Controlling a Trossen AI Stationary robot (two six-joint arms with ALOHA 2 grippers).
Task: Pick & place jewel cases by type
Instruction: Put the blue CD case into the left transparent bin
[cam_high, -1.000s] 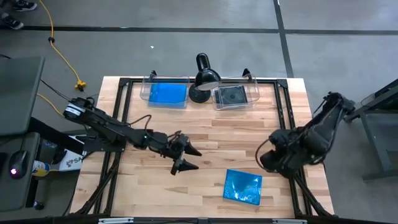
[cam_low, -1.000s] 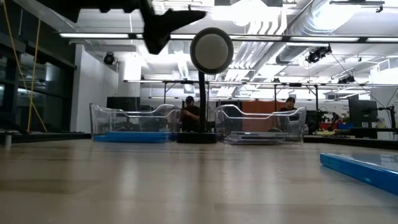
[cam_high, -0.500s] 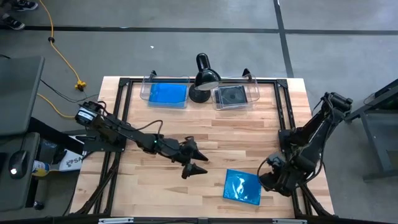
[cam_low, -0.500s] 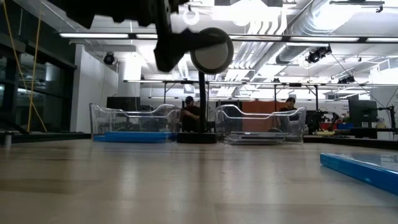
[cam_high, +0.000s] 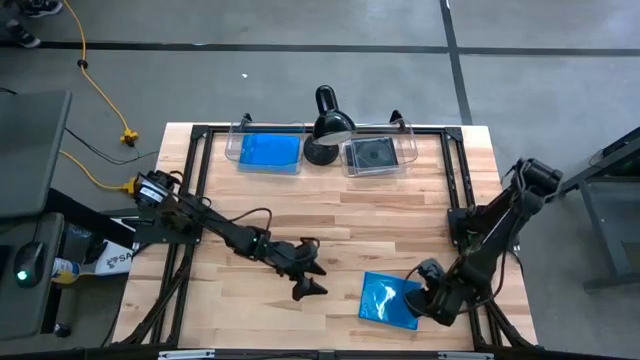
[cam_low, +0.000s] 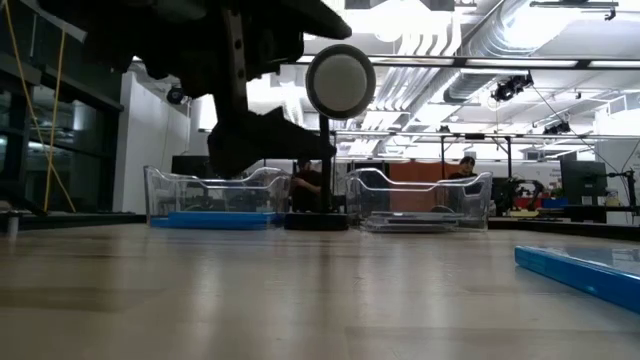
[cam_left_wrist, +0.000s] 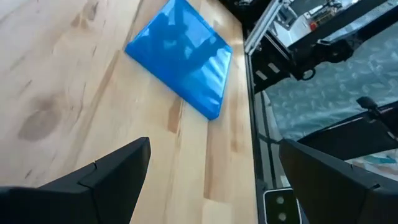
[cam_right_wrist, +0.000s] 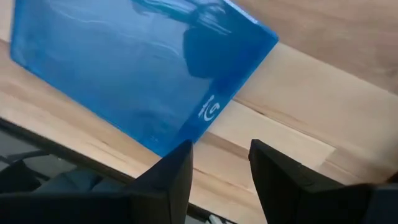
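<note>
Plastic, thin and stiff, the blue jewel case (cam_high: 389, 299) lies flat on the surface (cam_high: 350, 225) at the lower right of the high view, likely light, slick-faced and prone to crack, so an edge is the place to pinch. The right gripper (cam_high: 422, 303) hangs released at its right edge, holding nothing. The left gripper (cam_high: 308, 268), spread wide and empty, sits just left of it.

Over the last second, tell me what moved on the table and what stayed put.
The left gripper, open, moved toward the near edge and closer to the loose blue jewel case. The right gripper came down beside that case, jaws apart, holding nothing. The case, both clear bins and the lamp stayed put.
</note>
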